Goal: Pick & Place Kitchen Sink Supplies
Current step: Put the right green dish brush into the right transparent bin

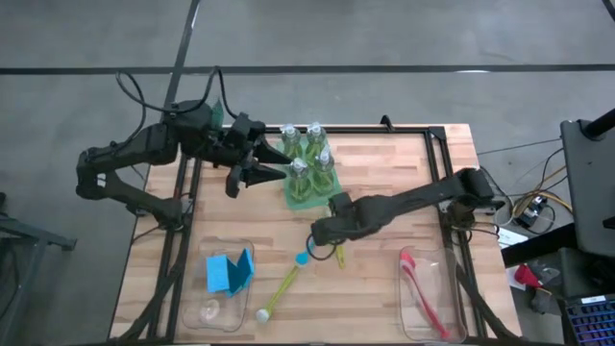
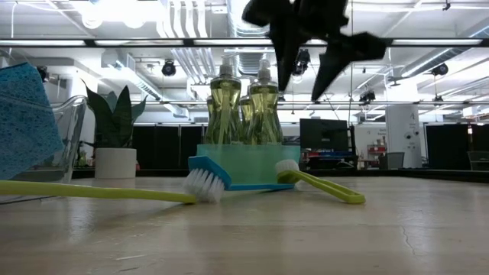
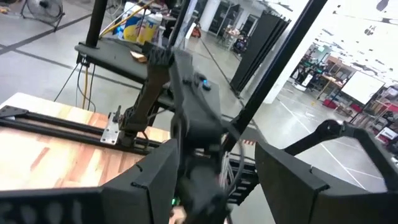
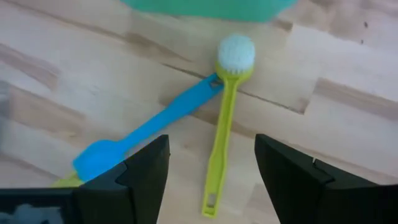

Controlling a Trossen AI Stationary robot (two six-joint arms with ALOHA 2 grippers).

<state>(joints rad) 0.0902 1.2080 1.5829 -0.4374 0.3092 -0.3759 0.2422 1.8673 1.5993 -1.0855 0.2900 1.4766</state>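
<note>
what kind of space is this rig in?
Likely an industrial lab or workshop, not a kitchen: bare concrete floor around the wooden table, exposed ceiling ducts, strip lights overhead.

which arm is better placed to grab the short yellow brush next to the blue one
Right. The right claw hangs open directly over the short yellow brush and the blue brush, which lie between its fingers in its wrist view. The left claw is up by the bottles.
</note>
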